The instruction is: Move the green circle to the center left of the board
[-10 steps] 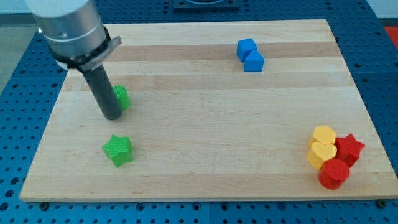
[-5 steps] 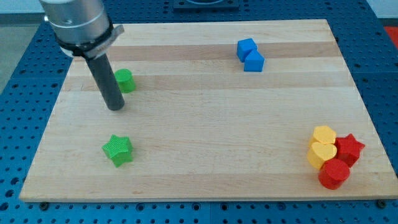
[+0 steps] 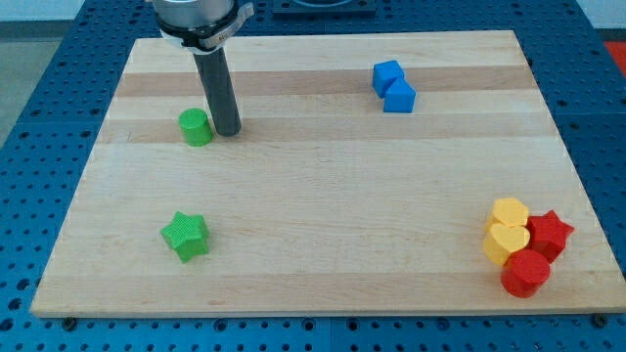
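The green circle (image 3: 196, 127) sits on the wooden board (image 3: 323, 186) toward the view's upper left. My tip (image 3: 228, 131) rests on the board just to the right of the green circle, close beside it; whether they touch I cannot tell. A green star (image 3: 185, 237) lies lower down at the view's left.
A blue cube and a blue triangle sit together at the view's top, right of centre. A cluster at the view's bottom right holds two yellow blocks (image 3: 507, 230), a red star (image 3: 550, 233) and a red cylinder (image 3: 526, 273).
My tip has moved from the left of the green circle up and around to its right side. The green circle has shifted slightly up the board.
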Motion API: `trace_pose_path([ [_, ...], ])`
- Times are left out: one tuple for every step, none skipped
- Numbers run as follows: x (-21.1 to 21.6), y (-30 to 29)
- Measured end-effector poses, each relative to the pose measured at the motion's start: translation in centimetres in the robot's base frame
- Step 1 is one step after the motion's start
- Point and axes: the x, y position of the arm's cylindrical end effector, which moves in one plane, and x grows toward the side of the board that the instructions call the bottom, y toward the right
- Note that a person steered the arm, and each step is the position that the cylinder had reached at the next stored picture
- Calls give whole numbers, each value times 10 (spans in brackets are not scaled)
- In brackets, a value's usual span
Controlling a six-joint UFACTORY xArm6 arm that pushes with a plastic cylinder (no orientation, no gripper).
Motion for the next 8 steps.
trace_pose_path([
  [-14,-32],
  [-15,-32],
  [-30,-42],
  [-40,-45],
  [-40,-49],
  [-40,-50],
  [-40,-50],
  [-38,-29],
])
